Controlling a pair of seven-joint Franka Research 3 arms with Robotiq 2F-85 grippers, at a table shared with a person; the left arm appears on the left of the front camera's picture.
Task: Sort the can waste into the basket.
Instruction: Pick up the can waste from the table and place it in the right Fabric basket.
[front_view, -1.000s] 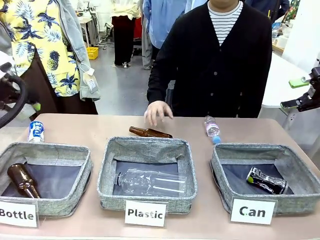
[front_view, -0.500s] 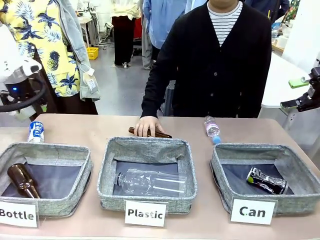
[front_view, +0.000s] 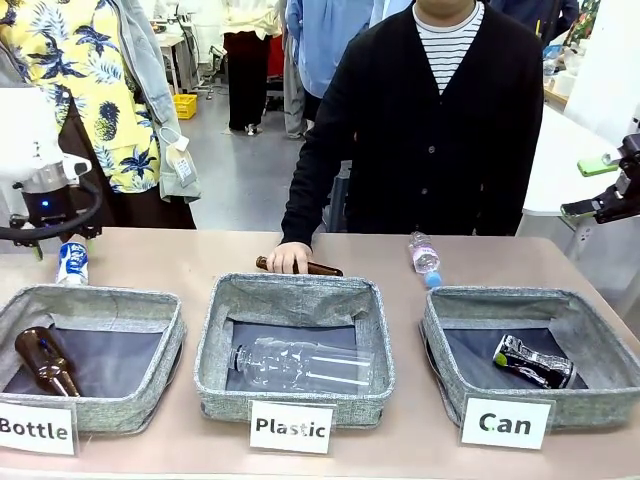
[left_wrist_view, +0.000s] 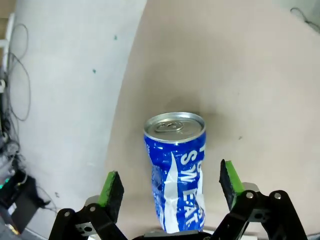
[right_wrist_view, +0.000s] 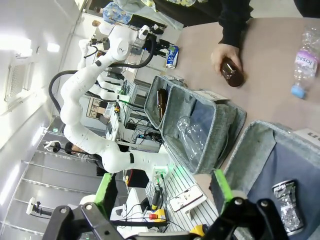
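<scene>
Two cans: the blue can (left_wrist_view: 175, 150) lies on its side on the table (left_wrist_view: 250, 75) between the left gripper's (left_wrist_view: 171, 186) spread green pads (left_wrist_view: 112, 190), touching neither pad. The crushed can (front_view: 532, 362) lies inside the basket (front_view: 500, 298) marked "Can", well apart from that gripper. The right gripper (right_wrist_view: 164, 187) hangs open and empty at the table's right side, higher than the basket.

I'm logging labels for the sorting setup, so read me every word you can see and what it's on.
"Bottle": left card, on left basket.
"Plastic": middle card, on middle basket.
"Can": right card, on right basket.
"SWEAT": blue can.
Small bottle, pink label: too blurred to read.
</scene>
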